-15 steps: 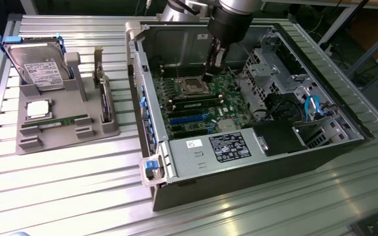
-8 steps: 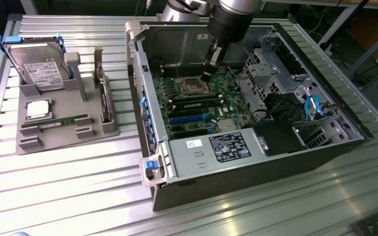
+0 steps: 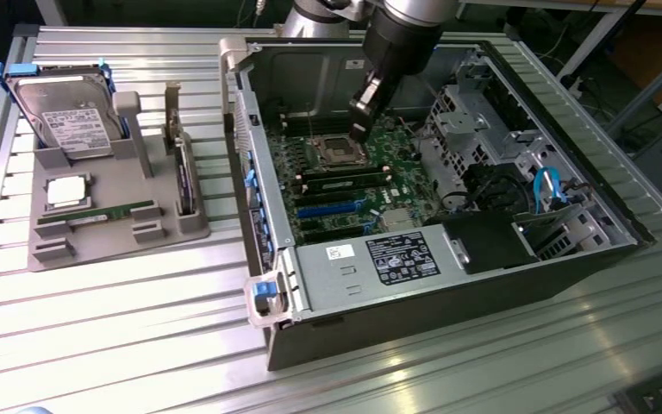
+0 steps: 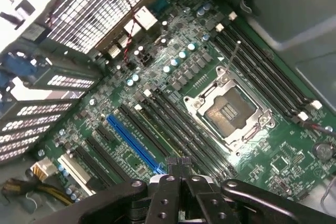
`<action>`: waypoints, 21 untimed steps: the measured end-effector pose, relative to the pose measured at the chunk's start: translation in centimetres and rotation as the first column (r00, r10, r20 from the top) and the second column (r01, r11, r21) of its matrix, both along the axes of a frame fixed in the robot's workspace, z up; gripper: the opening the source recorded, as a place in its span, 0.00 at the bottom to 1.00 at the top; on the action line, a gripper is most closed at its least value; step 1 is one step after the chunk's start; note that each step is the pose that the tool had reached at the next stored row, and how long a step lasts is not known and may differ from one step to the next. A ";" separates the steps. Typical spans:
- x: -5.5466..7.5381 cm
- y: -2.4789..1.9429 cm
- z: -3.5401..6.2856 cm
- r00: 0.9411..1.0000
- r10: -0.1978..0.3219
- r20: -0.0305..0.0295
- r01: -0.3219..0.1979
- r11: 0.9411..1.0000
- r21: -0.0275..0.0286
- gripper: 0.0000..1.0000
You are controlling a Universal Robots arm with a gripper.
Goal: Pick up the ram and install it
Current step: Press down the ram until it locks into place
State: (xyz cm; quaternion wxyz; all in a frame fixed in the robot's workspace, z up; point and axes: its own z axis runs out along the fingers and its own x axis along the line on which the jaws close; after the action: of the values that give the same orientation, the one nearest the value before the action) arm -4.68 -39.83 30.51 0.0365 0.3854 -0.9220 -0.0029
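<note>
Exterior view: the black gripper [image 3: 362, 131] hangs inside the open grey computer case [image 3: 607, 250], above the green motherboard [image 3: 406, 185]. Its fingers are closed, nothing visibly held. One thin green ram stick [image 3: 110, 213] lies on the grey holder [image 3: 107, 241] at nine o'clock.

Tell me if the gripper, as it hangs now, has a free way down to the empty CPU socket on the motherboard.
Probably yes. The gripper, its jaws shut, hangs inside the open case above the memory slots beside the CPU socket, and nothing stands between them; in the wrist view the socket lies bare, with no cable across it.
</note>
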 end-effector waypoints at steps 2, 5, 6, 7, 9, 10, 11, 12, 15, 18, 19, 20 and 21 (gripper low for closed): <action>0.0 0.00 0.00 1.000 -0.031 0.000 0.031 1.000 0.000 0.13; 0.0 0.00 -0.01 0.994 -0.112 0.000 0.112 0.994 -0.001 0.13; 0.0 0.00 -0.02 0.988 -0.157 0.000 0.157 0.988 -0.001 0.13; 0.0 0.00 -0.02 0.982 -0.189 0.000 0.189 0.982 -0.001 0.13; 0.0 0.00 -0.03 0.975 -0.224 0.000 0.224 0.975 -0.001 0.13; 0.0 0.00 -0.03 0.971 -0.238 0.000 0.238 0.971 -0.001 0.13; 0.0 0.00 -0.04 0.965 -0.262 0.000 0.262 0.965 -0.002 0.13; 0.0 0.00 -0.04 0.959 -0.285 0.000 0.285 0.959 -0.002 0.13; 0.0 0.00 -0.06 0.932 -0.363 0.000 0.363 0.932 -0.002 0.13; 0.0 0.00 -0.07 0.912 -0.410 0.001 0.410 0.912 -0.002 0.13; 0.0 0.00 -0.07 0.903 -0.429 0.001 0.429 0.903 -0.002 0.13; 0.0 0.00 -0.08 0.898 -0.439 0.001 0.439 0.898 -0.003 0.13; 0.0 0.00 -0.09 0.887 -0.462 0.001 0.462 0.887 -0.003 0.13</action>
State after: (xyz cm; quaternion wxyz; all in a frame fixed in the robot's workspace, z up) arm -4.68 -39.83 30.42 0.0353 0.1549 -0.9873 -0.0103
